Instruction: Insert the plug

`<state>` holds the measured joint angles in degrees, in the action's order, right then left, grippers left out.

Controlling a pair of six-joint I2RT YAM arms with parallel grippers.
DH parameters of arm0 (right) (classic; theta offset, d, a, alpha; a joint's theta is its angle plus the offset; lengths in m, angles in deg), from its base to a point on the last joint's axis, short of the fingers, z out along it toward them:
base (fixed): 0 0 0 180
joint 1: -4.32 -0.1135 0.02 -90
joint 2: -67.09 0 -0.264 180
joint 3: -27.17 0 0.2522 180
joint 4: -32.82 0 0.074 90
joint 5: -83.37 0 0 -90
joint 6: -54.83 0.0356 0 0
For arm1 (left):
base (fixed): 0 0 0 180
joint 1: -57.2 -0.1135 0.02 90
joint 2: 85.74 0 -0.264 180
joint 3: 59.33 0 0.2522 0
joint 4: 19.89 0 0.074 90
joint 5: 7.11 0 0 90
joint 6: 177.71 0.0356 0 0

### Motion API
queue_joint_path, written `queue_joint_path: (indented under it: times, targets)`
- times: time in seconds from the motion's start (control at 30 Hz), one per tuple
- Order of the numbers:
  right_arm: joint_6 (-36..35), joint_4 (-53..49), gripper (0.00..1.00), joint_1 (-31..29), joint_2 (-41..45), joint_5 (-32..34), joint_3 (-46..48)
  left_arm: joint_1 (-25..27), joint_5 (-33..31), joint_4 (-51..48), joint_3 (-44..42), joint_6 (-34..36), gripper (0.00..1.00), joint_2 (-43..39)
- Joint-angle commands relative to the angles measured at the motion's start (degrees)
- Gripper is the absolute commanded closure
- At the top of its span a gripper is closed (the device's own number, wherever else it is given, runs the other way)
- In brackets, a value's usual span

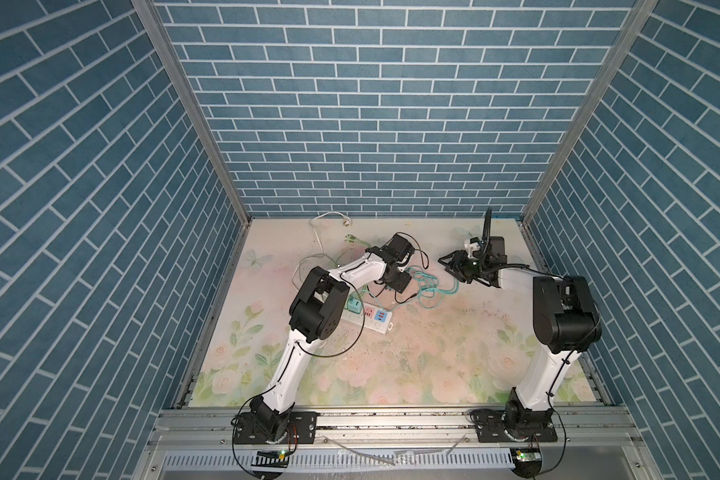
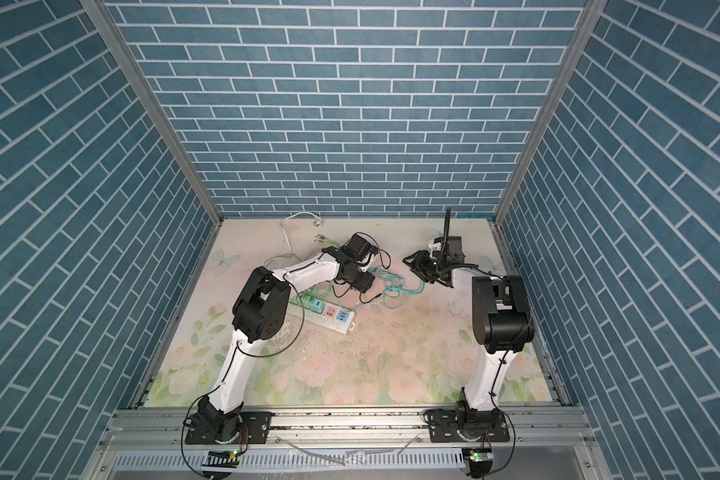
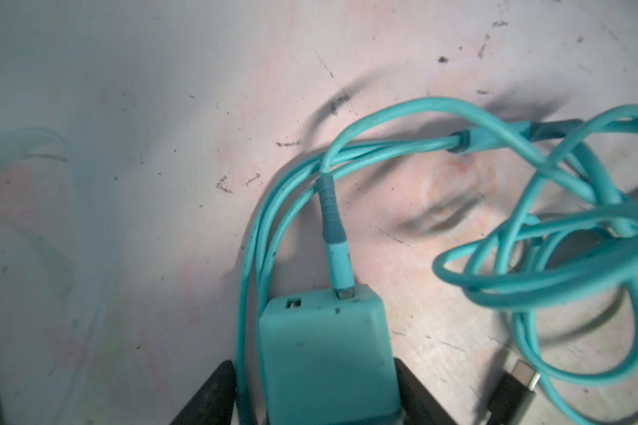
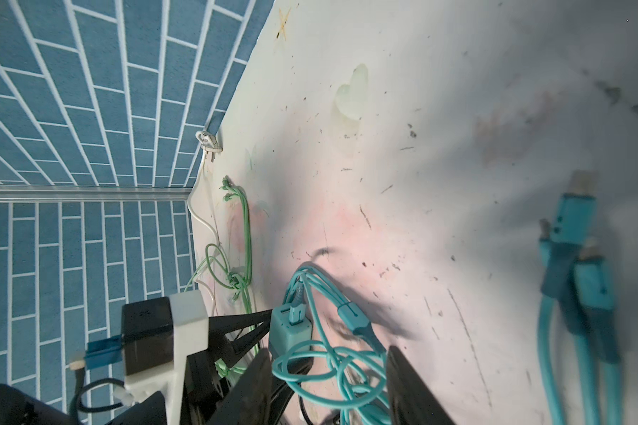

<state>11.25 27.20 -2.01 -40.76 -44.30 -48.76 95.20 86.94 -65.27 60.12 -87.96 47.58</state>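
The plug is a teal charger block lying on the floral table, with a teal cable plugged into its end. My left gripper straddles the block. One finger is against its side. The other finger stands a little off, with a cable strand between it and the block. In both top views this gripper points down at the tangle. My right gripper is open close by, with cable loops showing between its fingers. The white power strip lies nearer the front.
An adapter sits in the strip. The teal cable's connector ends hang blurred beside the right gripper. A black USB cable, a green cable and a white cable lie around. The brick wall is close behind.
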Motion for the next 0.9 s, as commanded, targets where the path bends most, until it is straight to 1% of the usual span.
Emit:
queue_joint_path:
  times: [0.0, 0.23, 0.43, 0.53, 0.63, 0.73, 0.87]
  targets:
    - [-1.7, 0.5, 0.50, 0.7, 3.0, 0.5, 2.7, 0.5, -1.2, -2.6, 1.6, -0.7, 0.37, 1.5]
    - [-1.8, 2.0, 0.51, 2.3, 5.1, -0.8, 6.0, 0.6, -3.6, -4.4, 1.8, -1.2, 0.54, 0.8]
    - [-2.7, 1.9, 0.52, 2.7, 6.2, -3.1, 7.0, 1.3, -6.1, -5.6, 3.1, -0.6, 0.61, -1.9]
    - [-3.4, 0.8, 0.54, 2.8, 7.2, -3.5, 7.4, 1.7, -10.8, -9.0, 6.4, 1.8, 0.62, -1.7]
    - [-4.3, 0.2, 0.54, 2.8, 8.3, -4.4, 7.7, 1.7, -14.1, -13.8, 11.7, 4.2, 0.60, -0.4]
    - [-4.8, 0.1, 0.54, 2.8, 9.1, -5.0, 8.1, 1.7, -13.3, -15.1, 14.6, 5.5, 0.59, 0.6]
    - [-5.3, 0.0, 0.54, 2.8, 9.5, -5.5, 8.4, 1.8, -12.3, -16.3, 16.6, 4.7, 0.60, 2.8]
